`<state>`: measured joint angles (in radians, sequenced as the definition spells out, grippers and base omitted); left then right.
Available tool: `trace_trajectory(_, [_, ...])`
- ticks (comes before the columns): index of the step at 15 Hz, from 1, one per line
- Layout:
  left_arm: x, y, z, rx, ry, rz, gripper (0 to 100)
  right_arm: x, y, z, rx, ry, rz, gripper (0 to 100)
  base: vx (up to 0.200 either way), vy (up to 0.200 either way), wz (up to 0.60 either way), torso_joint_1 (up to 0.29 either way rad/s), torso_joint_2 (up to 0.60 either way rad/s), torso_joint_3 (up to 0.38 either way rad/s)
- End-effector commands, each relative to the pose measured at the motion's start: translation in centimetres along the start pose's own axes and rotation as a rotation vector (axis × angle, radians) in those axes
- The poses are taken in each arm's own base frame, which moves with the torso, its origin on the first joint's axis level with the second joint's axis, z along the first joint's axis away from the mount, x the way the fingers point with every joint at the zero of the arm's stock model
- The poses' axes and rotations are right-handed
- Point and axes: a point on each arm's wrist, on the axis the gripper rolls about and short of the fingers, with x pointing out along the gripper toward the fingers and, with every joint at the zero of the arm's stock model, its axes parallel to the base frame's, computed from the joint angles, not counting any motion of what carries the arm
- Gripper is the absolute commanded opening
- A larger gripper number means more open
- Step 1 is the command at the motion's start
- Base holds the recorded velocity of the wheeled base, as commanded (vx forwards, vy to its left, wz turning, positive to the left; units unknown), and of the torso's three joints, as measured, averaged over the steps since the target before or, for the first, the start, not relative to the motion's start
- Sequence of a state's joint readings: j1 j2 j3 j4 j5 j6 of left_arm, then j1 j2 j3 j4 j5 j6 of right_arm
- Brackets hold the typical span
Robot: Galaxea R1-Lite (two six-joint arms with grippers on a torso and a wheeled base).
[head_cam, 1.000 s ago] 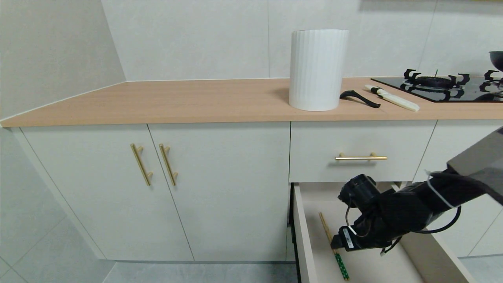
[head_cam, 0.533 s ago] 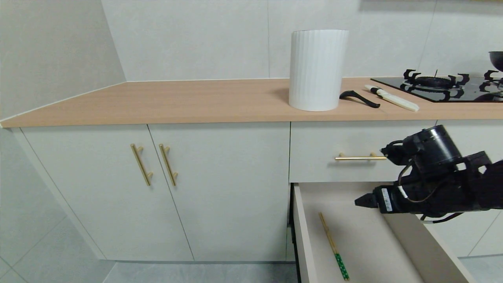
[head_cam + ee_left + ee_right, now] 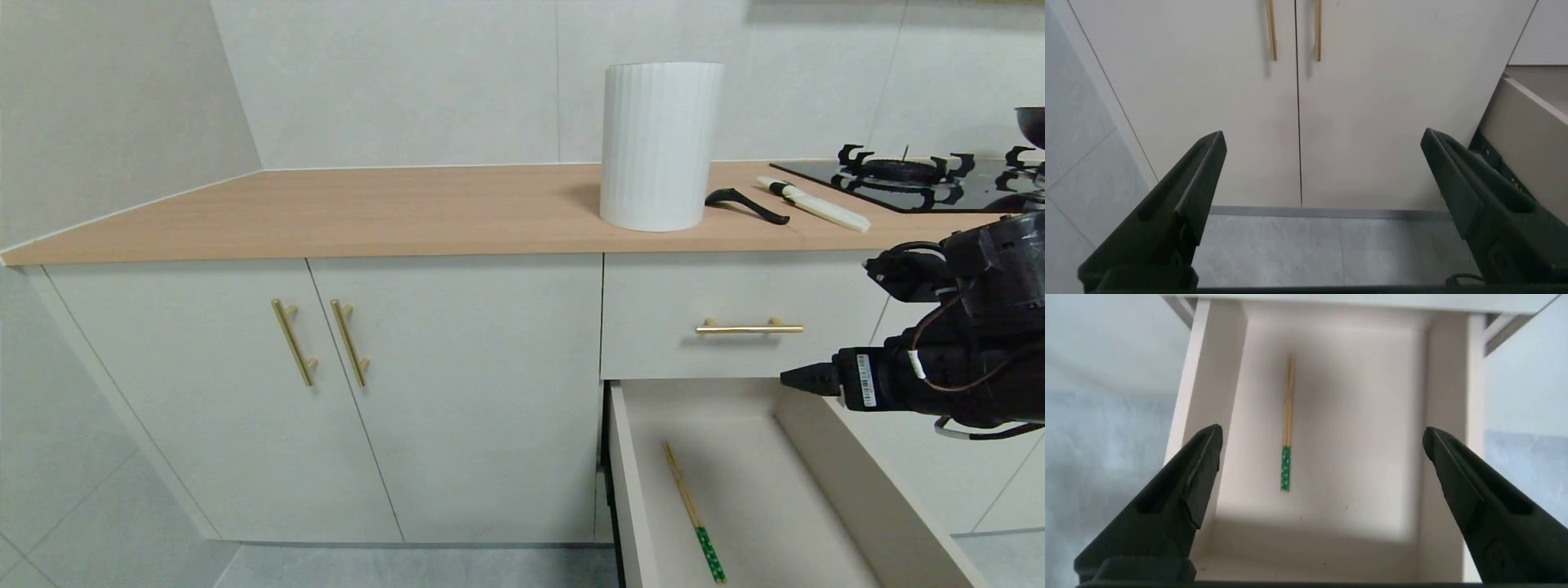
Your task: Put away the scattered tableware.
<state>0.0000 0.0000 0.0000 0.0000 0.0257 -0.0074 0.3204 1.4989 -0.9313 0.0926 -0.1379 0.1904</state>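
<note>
right gripper point(image 3: 796, 379) | up out of drawer point(image 3: 857, 490), rightward | off chopsticks point(image 3: 692, 510), probably released

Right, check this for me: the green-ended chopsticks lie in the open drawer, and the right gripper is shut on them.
Not quite. The right gripper is open and holds nothing: the right wrist view shows its fingers spread wide above the drawer, with the green-ended chopsticks lying untouched on the drawer floor. The rest stands: they do lie in the open drawer.

Matt wood-look countertop point(image 3: 367, 208); brushed brass-look drawer handle point(image 3: 749, 328); bamboo chopsticks point(image 3: 692, 513); glossy hob point(image 3: 914, 196).
</note>
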Motion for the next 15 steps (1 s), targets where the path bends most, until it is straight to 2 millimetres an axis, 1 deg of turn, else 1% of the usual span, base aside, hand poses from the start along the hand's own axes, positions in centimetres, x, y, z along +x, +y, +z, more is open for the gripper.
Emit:
trace_trajectory(1, [0.00,0.00,0.00,0.000,0.000,0.000,100,-0.47,-0.06,0.08,0.000,-0.015,-0.003,100,0.000,0.000,0.00,0.000,0.00,0.000])
trace_trajectory(3, [0.00,0.00,0.00,0.000,0.000,0.000,100,-0.33,-0.08,-0.07,-0.001,-0.009,-0.011,100,0.000,0.000,0.00,0.016,-0.09,-0.087])
trace_trajectory(6, [0.00,0.00,0.00,0.000,0.000,0.000,100,-0.19,-0.07,-0.10,-0.002,-0.004,-0.012,100,0.000,0.000,0.00,0.085,-0.23,-0.264])
trace_trajectory(10, [0.00,0.00,0.00,0.000,0.000,0.000,100,0.01,-0.06,-0.19,-0.003,0.003,-0.013,100,0.000,0.000,0.00,0.129,-0.50,-0.308])
trace_trajectory(15, [0.00,0.00,0.00,0.000,0.000,0.000,100,0.30,-0.03,-0.26,-0.004,0.012,-0.015,100,0.000,0.000,0.00,0.170,-0.47,-0.299])
